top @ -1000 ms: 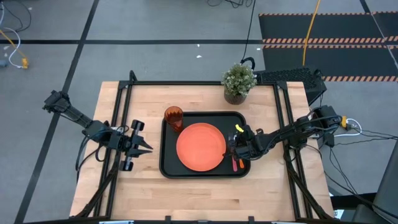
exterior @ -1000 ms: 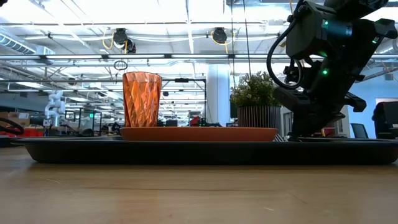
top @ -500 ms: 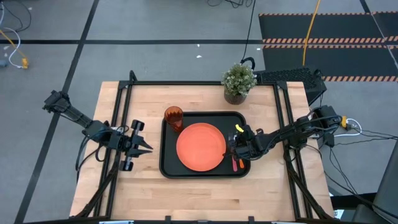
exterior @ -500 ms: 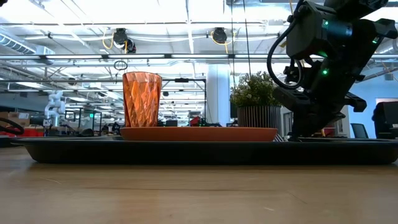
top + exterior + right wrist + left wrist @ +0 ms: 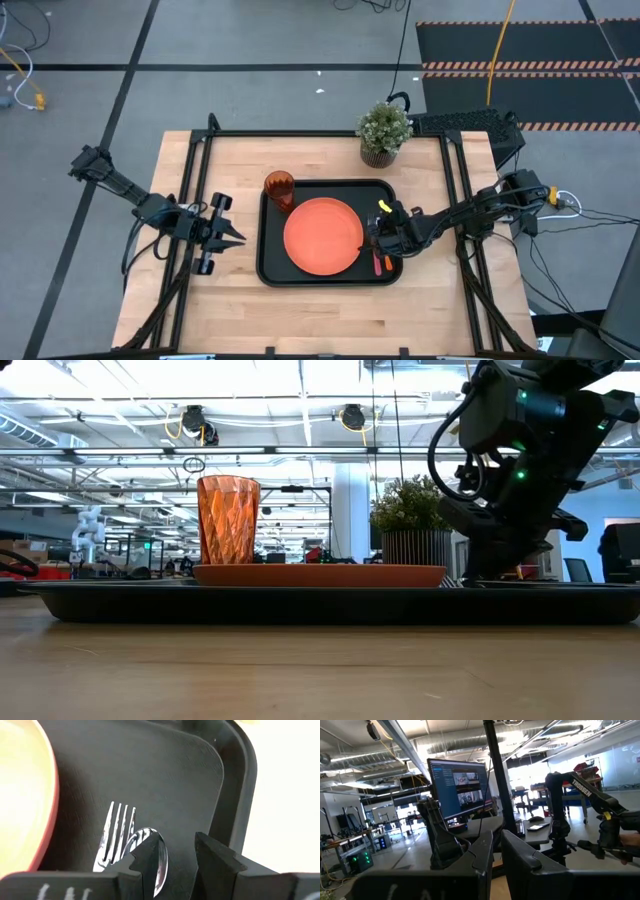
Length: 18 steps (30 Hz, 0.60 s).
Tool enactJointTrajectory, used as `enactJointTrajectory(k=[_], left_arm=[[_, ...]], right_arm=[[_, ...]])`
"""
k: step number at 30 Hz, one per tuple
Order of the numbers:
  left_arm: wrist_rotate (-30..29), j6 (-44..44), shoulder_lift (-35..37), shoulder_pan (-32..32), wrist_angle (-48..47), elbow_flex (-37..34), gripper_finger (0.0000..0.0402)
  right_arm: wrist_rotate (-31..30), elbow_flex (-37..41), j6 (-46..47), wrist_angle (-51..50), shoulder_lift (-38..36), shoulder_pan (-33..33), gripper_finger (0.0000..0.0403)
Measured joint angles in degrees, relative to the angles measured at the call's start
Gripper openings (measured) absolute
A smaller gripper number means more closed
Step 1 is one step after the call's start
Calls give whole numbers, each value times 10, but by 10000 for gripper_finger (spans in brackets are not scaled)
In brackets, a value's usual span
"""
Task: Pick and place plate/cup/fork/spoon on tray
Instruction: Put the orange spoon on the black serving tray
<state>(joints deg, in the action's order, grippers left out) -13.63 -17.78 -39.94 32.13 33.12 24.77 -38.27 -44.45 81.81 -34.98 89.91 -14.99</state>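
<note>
My right end effector hung open over the spoon beside the fork on the tray; my left end effector waited nearly closed, empty.

Left arm: dark, jointed, reaching in from the table's left side and held high over the bare wood.
Left gripper: two dark fingers nearly together — only a thin slit between them, nothing in it.
Right arm: dark, stretched in from the right edge, bent down at the wrist.
Right gripper: two dark fingers parted — a clear gap between them, tips pointing down.
</note>
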Motion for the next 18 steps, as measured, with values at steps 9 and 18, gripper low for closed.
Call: enactJointTrajectory(k=[9, 18], left_arm=[[0, 0, 0, 0, 0, 0, 42], [0, 0, 0, 0, -1, 0, 42]], right_arm=[[-7, 0, -1, 9, 0, 0, 118], [-6, 0, -31, -7, 0, 0, 118]])
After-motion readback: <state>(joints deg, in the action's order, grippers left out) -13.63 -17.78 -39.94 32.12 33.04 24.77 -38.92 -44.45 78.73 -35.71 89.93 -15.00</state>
